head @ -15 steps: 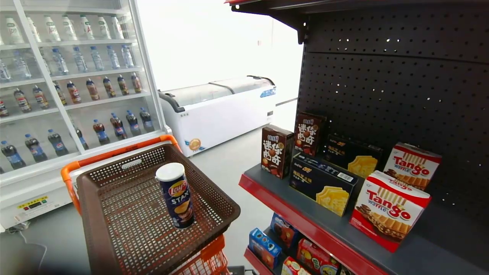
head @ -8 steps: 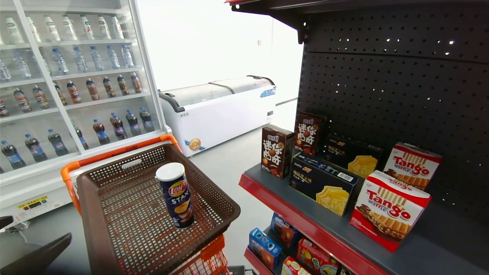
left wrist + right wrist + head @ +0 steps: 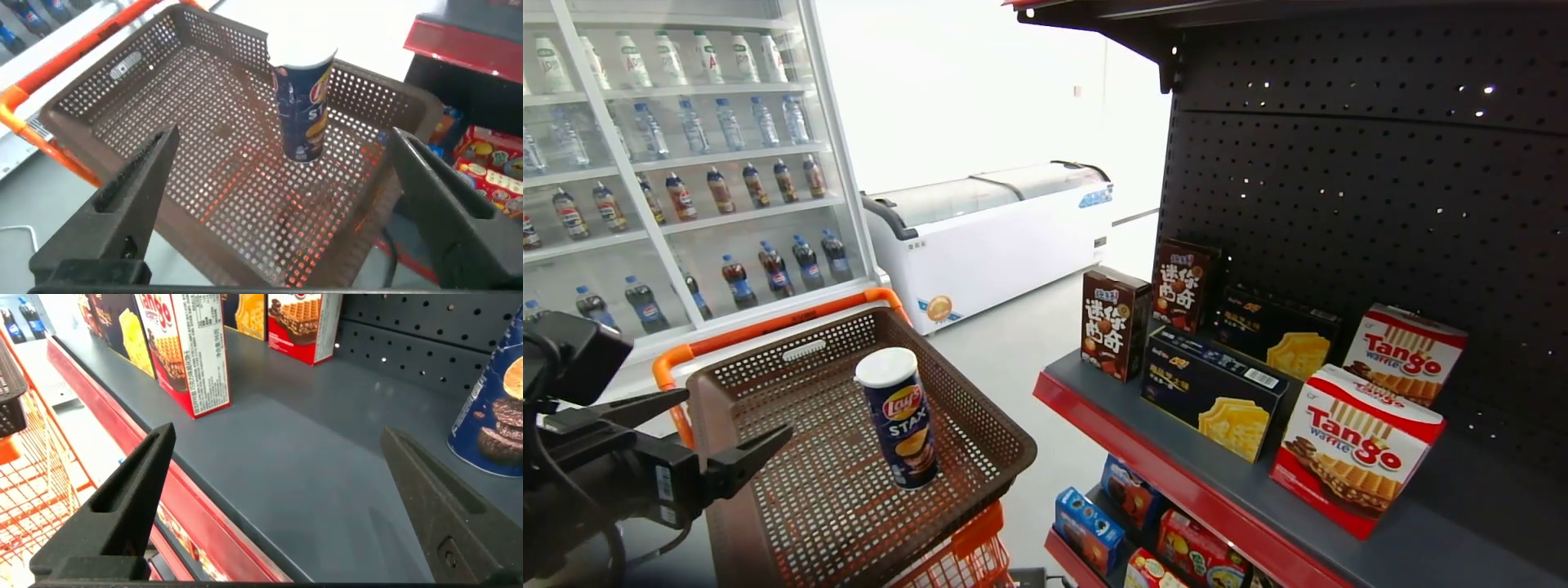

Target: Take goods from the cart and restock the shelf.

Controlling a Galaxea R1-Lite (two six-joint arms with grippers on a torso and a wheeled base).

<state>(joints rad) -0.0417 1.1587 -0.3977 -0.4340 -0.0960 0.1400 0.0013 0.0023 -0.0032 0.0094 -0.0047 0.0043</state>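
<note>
Two tools, both spread wide: left tool [image 3: 737, 412] at the cart basket [image 3: 980, 408] edge, right tool [image 3: 278, 437] above the grey shelf [image 3: 310, 482]. One chip can [image 3: 898, 416] upright inside the basket, untouched.

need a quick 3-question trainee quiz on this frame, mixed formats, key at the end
1. Multiple choice: what stands upright in the cart's brown basket? A) a wafer box B) a chips can C) a drinks bottle
2. True or false: the left end effector is shut on the can.
3. Fill in: the right end effector is open above the grey ___ board.
Key: 1 B. 2 False: it is open, beside the basket and short of the can. 3 shelf.
</note>
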